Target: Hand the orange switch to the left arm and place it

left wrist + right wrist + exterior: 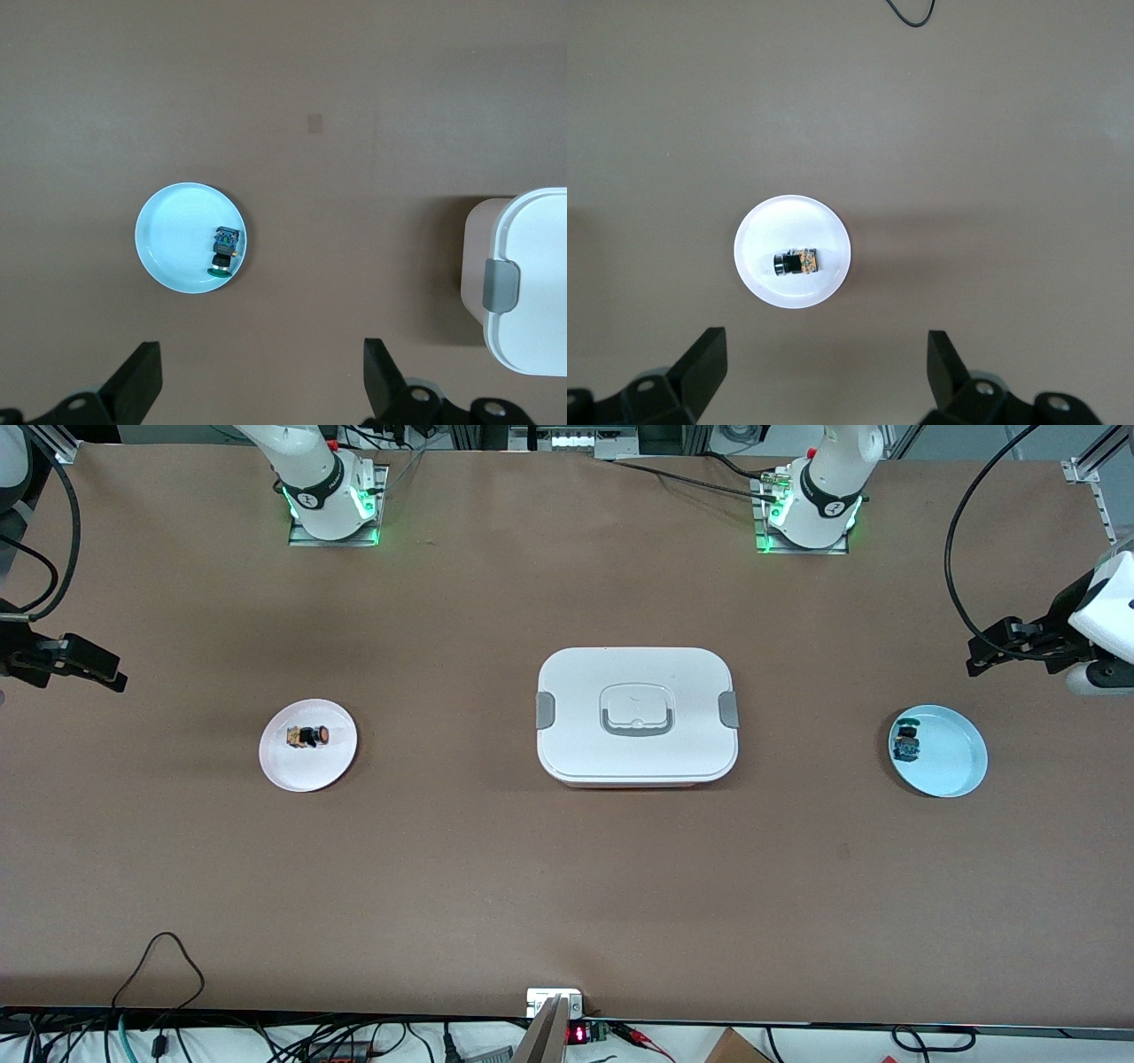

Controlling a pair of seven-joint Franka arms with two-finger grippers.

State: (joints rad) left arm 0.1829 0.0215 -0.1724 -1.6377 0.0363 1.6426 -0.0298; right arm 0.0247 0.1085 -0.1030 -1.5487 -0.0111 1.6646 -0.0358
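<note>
The right gripper [106,677] hangs with fingers spread wide and empty, high over the table's right-arm end. The orange switch [309,736] lies on a white plate [292,771] well apart from it. The box [636,716] sits mid-table. The left gripper [983,657], also wide open, hovers near a blue plate [952,766].
</note>
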